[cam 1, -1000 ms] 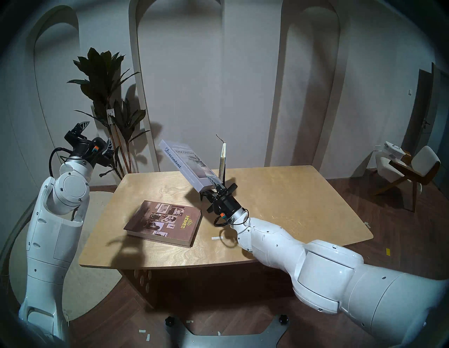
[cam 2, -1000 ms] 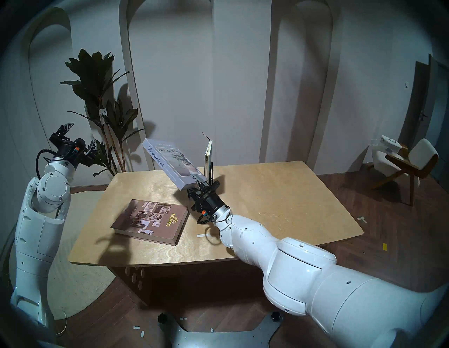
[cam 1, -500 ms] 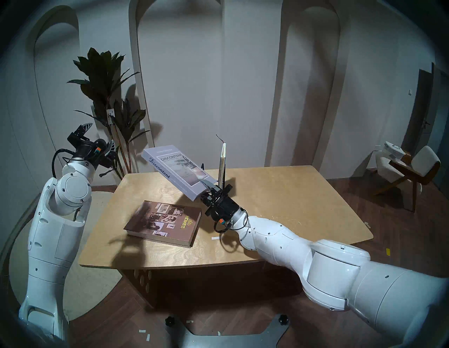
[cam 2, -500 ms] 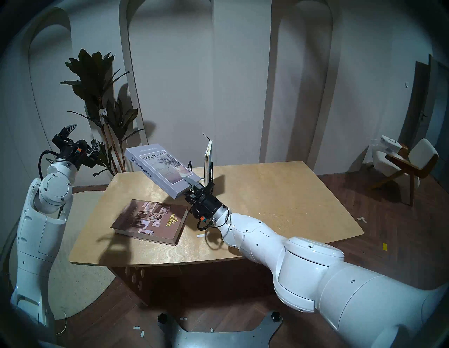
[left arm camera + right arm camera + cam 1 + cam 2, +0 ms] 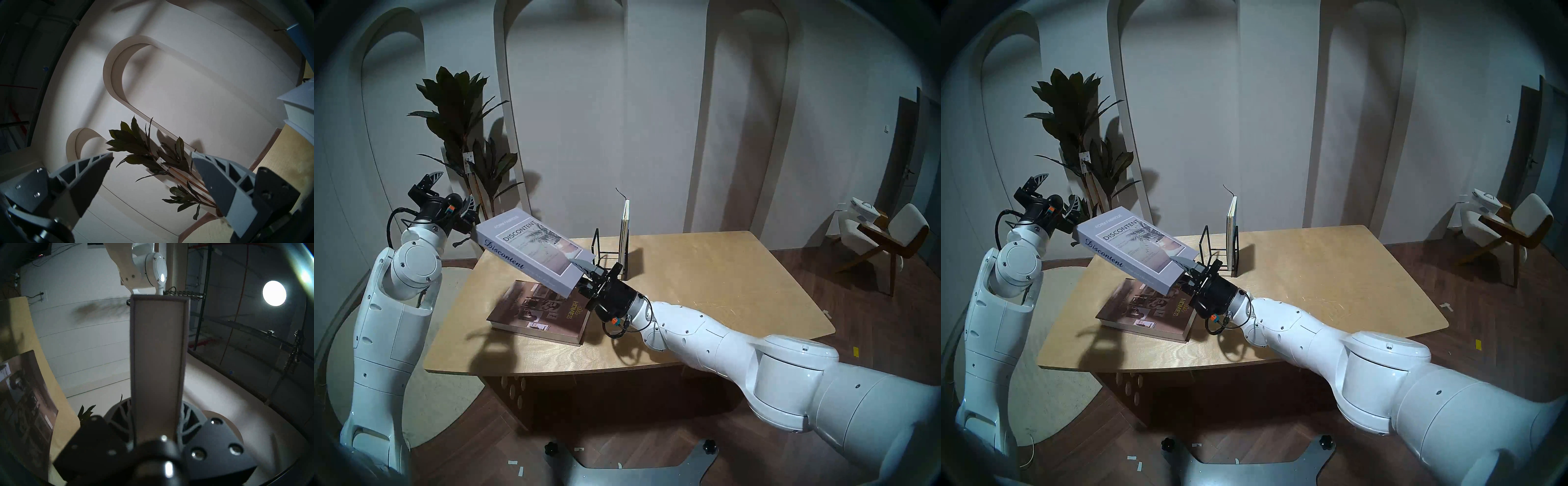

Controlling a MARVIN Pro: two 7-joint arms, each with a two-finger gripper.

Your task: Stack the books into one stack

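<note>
My right gripper [image 5: 582, 268] is shut on the near end of the lavender-grey "DISCONTENT" book [image 5: 531, 249], which hangs tilted above the table, its far end raised to the left. In the right wrist view its page edge [image 5: 157, 361] runs up between the fingers. Under it the large brown photo-collage book [image 5: 534, 317] lies flat on the wooden table [image 5: 704, 288]. A thin book with a dark ribbon [image 5: 625, 224] stands upright in a black wire rack [image 5: 605, 253] at the back. My left gripper [image 5: 451, 190] is open and empty, raised off the table's left side.
A tall potted plant [image 5: 463, 135] stands behind the table's left corner, close to my left gripper. A chair [image 5: 884, 237] sits far right on the wooden floor. A strip of white tape [image 5: 1222, 329] lies on the table under my right wrist.
My right arm has swung the lavender-grey book leftward and lower, from beside the rack to above the brown book, its cover turning more face-up. The left arm barely moved.
</note>
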